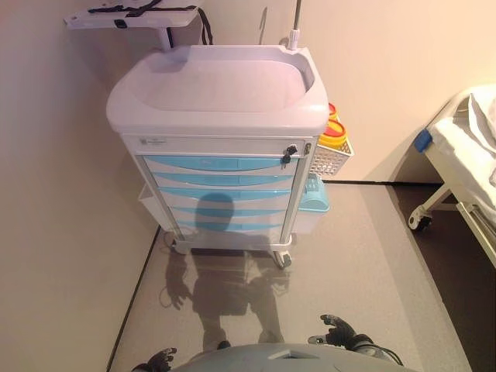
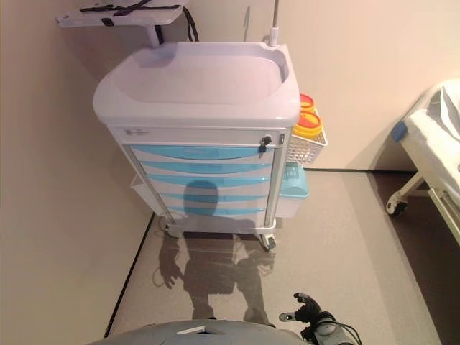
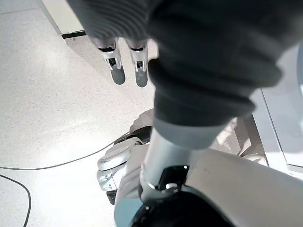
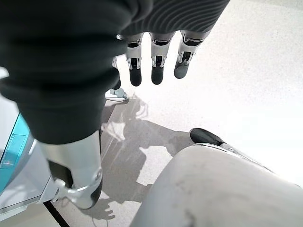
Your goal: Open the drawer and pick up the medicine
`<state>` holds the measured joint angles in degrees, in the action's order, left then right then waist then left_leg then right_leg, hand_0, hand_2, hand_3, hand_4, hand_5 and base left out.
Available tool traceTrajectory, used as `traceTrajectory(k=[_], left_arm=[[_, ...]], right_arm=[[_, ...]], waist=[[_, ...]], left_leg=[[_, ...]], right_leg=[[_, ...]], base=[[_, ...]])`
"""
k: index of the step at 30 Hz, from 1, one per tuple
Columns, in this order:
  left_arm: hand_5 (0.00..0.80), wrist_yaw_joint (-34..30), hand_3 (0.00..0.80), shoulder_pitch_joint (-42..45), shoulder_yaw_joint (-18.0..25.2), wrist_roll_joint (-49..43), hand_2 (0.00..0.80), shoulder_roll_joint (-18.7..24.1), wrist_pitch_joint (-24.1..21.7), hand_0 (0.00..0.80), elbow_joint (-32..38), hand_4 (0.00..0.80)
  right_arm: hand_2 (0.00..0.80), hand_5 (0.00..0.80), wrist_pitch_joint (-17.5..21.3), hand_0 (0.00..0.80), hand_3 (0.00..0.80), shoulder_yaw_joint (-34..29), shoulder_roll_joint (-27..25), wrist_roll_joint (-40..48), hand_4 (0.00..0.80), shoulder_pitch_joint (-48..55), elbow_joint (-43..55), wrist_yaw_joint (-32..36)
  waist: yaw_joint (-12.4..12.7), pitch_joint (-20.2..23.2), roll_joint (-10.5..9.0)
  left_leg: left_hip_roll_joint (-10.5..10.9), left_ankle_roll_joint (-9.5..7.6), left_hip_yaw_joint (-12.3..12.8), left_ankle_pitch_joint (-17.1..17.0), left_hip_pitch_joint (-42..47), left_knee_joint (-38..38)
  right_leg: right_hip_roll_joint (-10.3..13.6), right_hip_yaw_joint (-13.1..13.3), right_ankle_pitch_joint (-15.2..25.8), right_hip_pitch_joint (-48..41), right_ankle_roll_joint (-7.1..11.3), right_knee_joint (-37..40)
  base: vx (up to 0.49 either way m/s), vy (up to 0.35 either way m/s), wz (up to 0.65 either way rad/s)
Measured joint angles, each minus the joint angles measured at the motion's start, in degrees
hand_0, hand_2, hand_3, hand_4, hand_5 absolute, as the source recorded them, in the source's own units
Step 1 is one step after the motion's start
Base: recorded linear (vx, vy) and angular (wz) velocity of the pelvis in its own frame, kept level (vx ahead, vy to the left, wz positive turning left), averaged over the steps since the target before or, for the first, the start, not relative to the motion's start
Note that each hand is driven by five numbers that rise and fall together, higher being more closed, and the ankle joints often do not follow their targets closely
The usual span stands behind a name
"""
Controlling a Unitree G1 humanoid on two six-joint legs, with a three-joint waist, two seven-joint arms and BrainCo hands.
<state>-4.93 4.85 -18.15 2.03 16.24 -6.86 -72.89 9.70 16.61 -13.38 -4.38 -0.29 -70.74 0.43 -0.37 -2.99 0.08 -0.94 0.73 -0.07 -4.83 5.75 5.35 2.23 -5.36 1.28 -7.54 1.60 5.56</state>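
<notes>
Left eye view shows me the cart (image 1: pixel 221 101) standing well ahead with every blue drawer (image 1: pixel 217 163) closed, so any medicine is hidden from me. My left hand (image 3: pixel 125 64) and right hand (image 4: pixel 156 59) both hang low near the body, fingers straight and holding nothing. I judge I should close in first, then hook one hand squarely under the top drawer's pull.
</notes>
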Motion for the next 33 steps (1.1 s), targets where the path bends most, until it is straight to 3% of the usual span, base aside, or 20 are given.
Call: traceTrajectory(k=[15, 19, 25, 33], left_arm=[[0.0, 0.49, 0.0, -0.05, 0.76, 1.92, 0.0, -0.08, -0.93, 0.0, -0.61, 0.0], [0.0, 0.98, 0.0, -1.83, 1.83, 7.01, 0.0, -0.79, -0.96, 0.0, -0.93, 0.0], [0.0, 1.56, 0.0, -5.72, 2.71, 14.67, 0.0, -0.22, -2.18, 0.0, -0.96, 0.0], [0.0, 0.92, 0.0, -6.11, 0.92, 16.0, 0.0, 1.76, -5.98, 0.0, 2.11, 0.0]], right_arm=[[0.0, 0.0, 0.35, 0.0, 0.0, -0.04, -0.38, -0.04, 0.0, -0.05, -0.53, -0.29], [0.0, 0.0, 0.34, 0.0, 0.0, 0.1, -0.98, -0.04, 0.0, -1.84, -0.53, -2.86], [0.0, 0.0, 0.71, 0.0, 0.0, -0.02, -1.14, 1.23, 0.0, -6.71, -0.29, -8.66], [0.0, 0.0, 1.8, 0.0, 0.0, -0.09, -3.29, 5.55, 0.0, -9.29, 4.99, -10.27]], waist=[[0.19, -1.36, 0.33], [0.1, -4.82, 1.12], [-0.27, -12.65, 0.47], [-4.2, -18.03, 0.59]], left_leg=[[0.0, 0.43, 0.77, 0.32, -0.32, -0.25], [0.15, 0.23, 1.48, 0.26, -3.31, -1.44], [0.86, -0.61, 3.08, 0.31, -11.0, -6.12], [3.13, -3.03, 7.3, 4.14, -19.53, -14.65]], right_leg=[[0.04, 0.62, -0.15, 0.95, -0.17, -0.66], [0.11, 2.13, -0.14, 5.3, -0.11, -3.39], [0.28, 4.91, -1.04, 15.78, 0.0, -11.42], [2.12, 11.16, -3.16, 26.84, 2.32, -20.08]], base=[[0.038, 0.038, -0.03], [-0.011, 0.083, -0.2], [-0.133, 0.121, -0.2], [-0.073, 0.112, -0.32]])
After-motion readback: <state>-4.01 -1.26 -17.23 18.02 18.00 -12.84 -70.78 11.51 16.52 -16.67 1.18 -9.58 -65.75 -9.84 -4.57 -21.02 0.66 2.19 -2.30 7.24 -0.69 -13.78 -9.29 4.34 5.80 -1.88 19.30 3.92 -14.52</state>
